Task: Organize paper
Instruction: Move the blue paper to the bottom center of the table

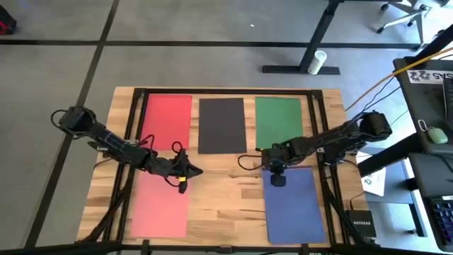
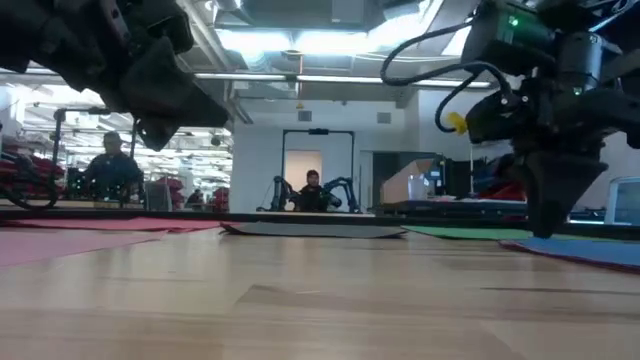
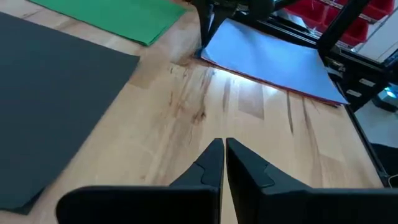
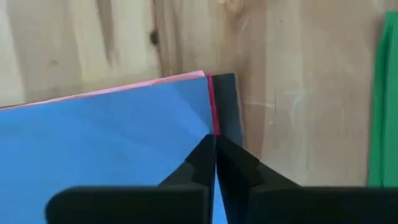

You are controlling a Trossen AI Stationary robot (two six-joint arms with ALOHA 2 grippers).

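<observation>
Your blue sheet [image 1: 294, 202], thin, limp and probably slippery over the pink sheet [image 4: 186, 77] beneath, lies near the table's [image 1: 226, 205] right front; pinch its corner, where the right gripper [image 1: 272, 170] presses with fingers together, like the left gripper [image 1: 185, 172] mid-table.
</observation>
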